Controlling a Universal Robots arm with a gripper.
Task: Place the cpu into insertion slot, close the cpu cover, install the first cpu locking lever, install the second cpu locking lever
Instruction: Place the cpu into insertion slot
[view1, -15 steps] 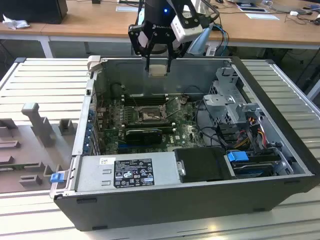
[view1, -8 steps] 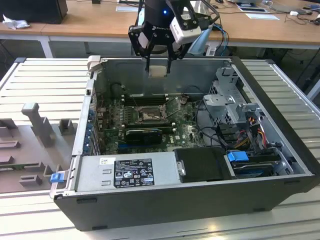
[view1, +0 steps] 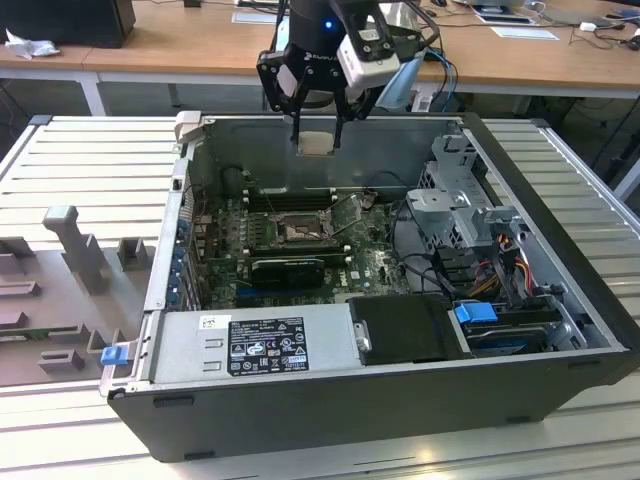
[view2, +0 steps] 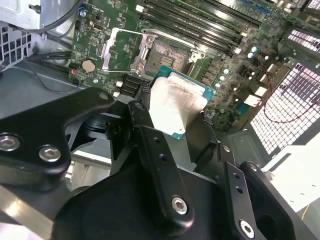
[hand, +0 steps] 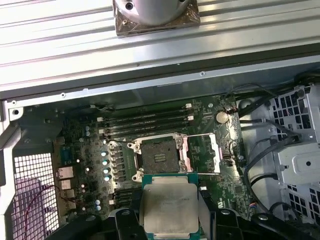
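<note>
We see the pincer grasping the cpu, with the open insertion slot well below it; a skewed lowering could damage that slot.

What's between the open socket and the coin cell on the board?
The cpu cover, flipped open, lies between the socket and the coin cell, seen in the second wrist view.

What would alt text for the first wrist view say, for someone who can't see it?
A pincer grips the cpu, a pale square chip, over a green motherboard inside an open computer case. The socket on the board is empty, and the cpu cover lies swung open beside it.
</note>
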